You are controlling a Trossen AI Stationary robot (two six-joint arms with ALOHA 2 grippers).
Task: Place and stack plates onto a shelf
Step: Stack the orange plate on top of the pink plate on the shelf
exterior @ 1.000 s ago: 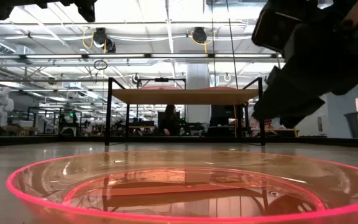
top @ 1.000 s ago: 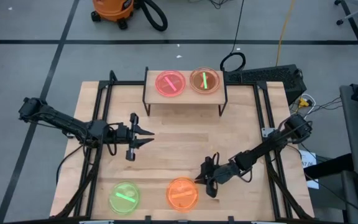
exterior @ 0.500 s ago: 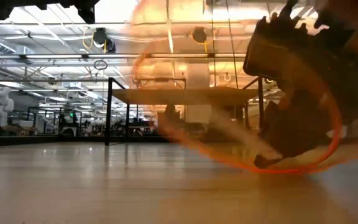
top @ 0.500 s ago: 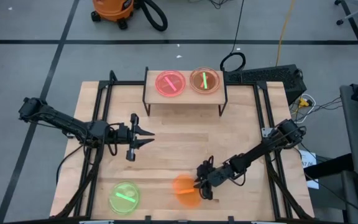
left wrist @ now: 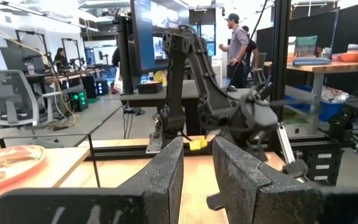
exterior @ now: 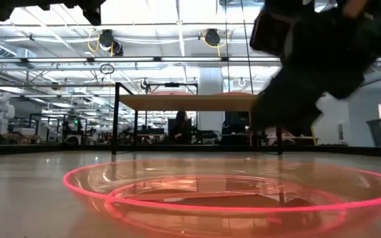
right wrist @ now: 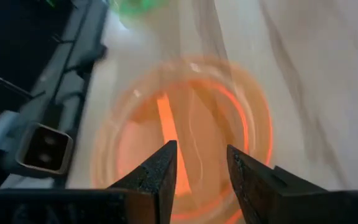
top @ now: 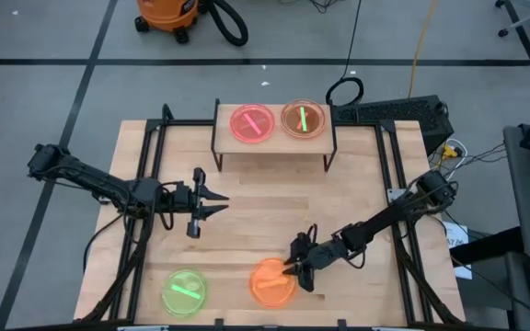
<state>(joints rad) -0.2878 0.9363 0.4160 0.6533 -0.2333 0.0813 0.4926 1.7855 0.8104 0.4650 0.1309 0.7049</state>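
An orange plate (top: 270, 283) lies flat on the table near the front edge; it also shows in the low view (exterior: 230, 198) and, blurred, in the right wrist view (right wrist: 191, 124). My right gripper (top: 293, 268) is open at the plate's right rim, slanting down at it (right wrist: 201, 174). A green plate (top: 185, 292) lies at the front left. The shelf (top: 274, 140) stands at the table's far side and bears a pink plate (top: 252, 123) and an orange plate with a green streak (top: 304, 119). My left gripper (top: 217, 204) waits open and empty at mid table (left wrist: 197, 180). My right gripper stands open over the orange plate's right rim (right wrist: 229, 205), coming slantwise from the table's right. Whether a finger touches the rim I cannot tell. The plate lies flat on the table.
Black frame rails (top: 145, 184) run along the table's left and right sides. Bare tabletop (top: 265, 202) lies between the shelf and the front plates. People stand in the room beyond the table (left wrist: 235, 43).
My right gripper has moved a little toward the table's left, at the orange plate. The plate tipped up on edge at the gripper half a second ago and has dropped back flat, now a little farther from the near edge than before.
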